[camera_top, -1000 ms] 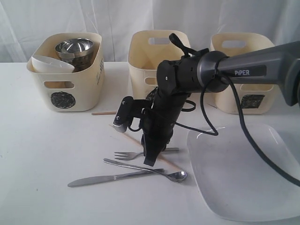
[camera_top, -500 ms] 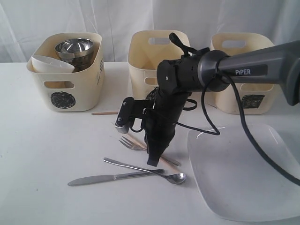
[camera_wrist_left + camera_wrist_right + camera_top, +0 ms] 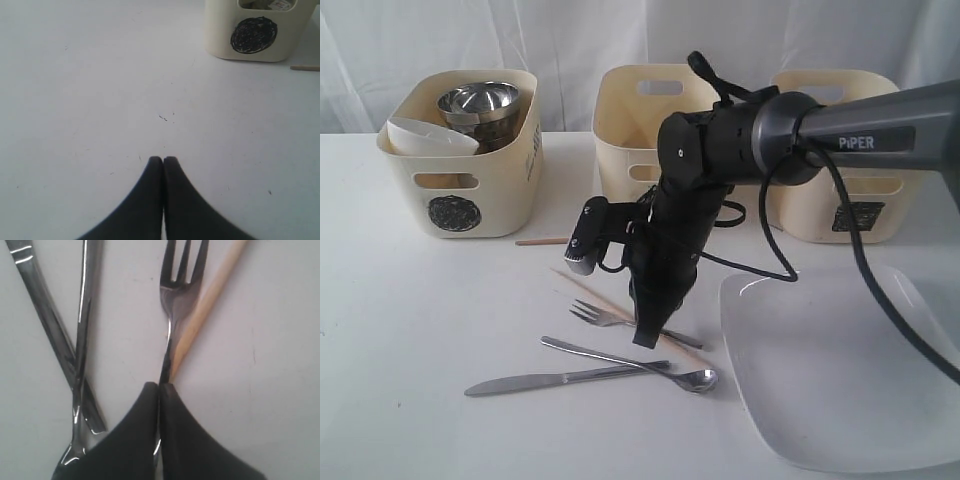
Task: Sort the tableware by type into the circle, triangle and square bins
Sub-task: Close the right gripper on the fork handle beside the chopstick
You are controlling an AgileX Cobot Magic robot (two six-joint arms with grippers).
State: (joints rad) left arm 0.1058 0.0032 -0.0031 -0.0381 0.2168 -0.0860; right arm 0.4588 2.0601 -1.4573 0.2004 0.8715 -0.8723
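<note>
- Nearest, a large white plate (image 3: 840,410) lies flat at the right of the white table (image 3: 400,330).
- Left of it, a steel knife (image 3: 535,381) lies almost left to right. A spoon (image 3: 620,359) crosses it, bowl to the right.
- Just behind, the right gripper (image 3: 645,338) points down, its fingers shut just above the handle of the fork (image 3: 592,316). The fork's long axis runs across the table, tines pointing left.
- A wooden chopstick (image 3: 582,285) slants from far left to near right, just beside the fork's neck.
- The left gripper (image 3: 163,160) hangs over bare table, fingertips pressed together, holding nothing.
- A second chopstick (image 3: 540,241) lies left to right near the circle bin (image 3: 495,175).
- At the back stand three cream bins. The circle bin holds a white bowl (image 3: 425,135) and a steel bowl (image 3: 480,98), with the middle bin (image 3: 625,120) and the square bin (image 3: 820,120) to its right.
</note>
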